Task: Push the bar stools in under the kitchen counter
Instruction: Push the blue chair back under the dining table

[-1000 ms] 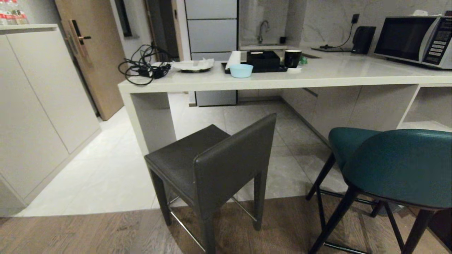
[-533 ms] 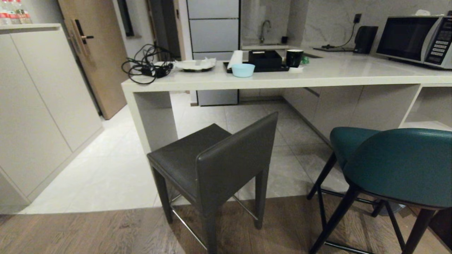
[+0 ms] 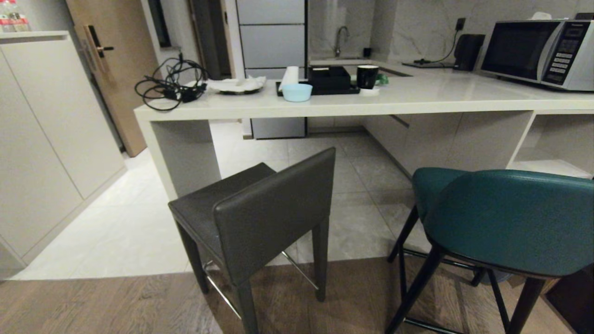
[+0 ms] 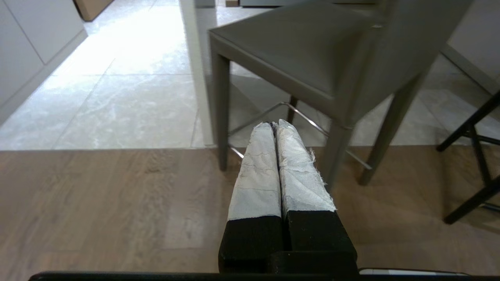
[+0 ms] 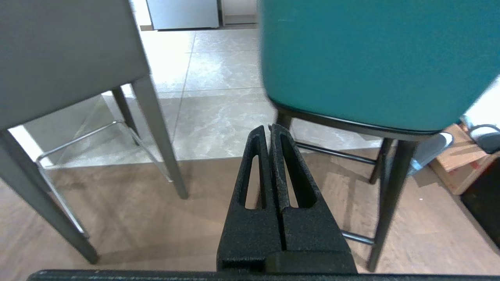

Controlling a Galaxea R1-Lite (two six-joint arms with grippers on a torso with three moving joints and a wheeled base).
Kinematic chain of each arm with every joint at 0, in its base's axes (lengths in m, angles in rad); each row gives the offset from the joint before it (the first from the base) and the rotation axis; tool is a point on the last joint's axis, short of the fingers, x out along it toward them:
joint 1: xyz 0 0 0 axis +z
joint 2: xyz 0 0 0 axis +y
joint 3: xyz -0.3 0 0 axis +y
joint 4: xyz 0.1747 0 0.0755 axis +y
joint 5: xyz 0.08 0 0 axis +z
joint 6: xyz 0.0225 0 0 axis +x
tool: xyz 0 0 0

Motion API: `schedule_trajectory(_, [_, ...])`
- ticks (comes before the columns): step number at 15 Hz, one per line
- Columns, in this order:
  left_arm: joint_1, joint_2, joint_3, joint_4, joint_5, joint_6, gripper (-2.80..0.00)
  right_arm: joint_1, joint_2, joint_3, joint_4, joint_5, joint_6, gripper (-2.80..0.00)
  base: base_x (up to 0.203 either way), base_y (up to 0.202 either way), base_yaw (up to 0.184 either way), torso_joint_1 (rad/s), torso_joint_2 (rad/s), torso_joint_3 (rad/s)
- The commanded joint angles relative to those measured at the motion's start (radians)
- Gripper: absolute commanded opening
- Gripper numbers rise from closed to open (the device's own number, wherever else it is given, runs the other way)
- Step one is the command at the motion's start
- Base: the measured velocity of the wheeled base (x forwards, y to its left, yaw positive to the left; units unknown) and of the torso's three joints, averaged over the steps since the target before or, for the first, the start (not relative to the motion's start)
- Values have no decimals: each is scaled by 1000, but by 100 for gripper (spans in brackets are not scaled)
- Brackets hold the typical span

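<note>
Two bar stools standing pulled out from the kitchen desk (image 3: pixel 417 99), backs toward the camera, none of either seat under the slab. Grey-brown stool (image 3: pixel 260 218) on the left: square backrest, tapered legs, metal footrest bar; turned at an angle, one front leg on the pale tile, its other legs on the wood floor, near the desk's end panel. Teal stool (image 3: pixel 506 218) on the right: curved backrest, thin black legs, close to the camera, apart from the grey one and just before the desk's open white shelf (image 3: pixel 552 164).

On the desk top, from the left end: tangled black cables (image 3: pixel 169 86), crumpled white paper (image 3: pixel 236 84), pale blue bowl (image 3: pixel 297 92), black tray (image 3: pixel 330 80) behind it, black mug (image 3: pixel 367 76). Microwave (image 3: pixel 538 53) far right against the wall. Wooden door (image 3: pixel 111 60) and white cabinets (image 3: pixel 41 139) off to the left.

No arm in the head view. Left tool (image 4: pixel 275 124) clenched on nothing, white-wrapped fingers pressed together, held low over the wood floor, pointing at the grey-brown stool's legs without touching. Right tool (image 5: pixel 270 127) likewise clenched and empty, black slotted fingers together, pointing between the two stools, below the teal backrest, clear of both.
</note>
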Motion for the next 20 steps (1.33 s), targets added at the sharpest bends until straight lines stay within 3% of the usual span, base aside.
schedule_trajectory(1, [0,0,0,0,0,1,-280,-1,0,0,0,0,-1,-280,0,-192,4,2,0,2])
schedule_trajectory(20, [-1,0,0,0,1,-1,-280,1,0,0,0,0,-1,-280,0,-196,2,3,3,1])
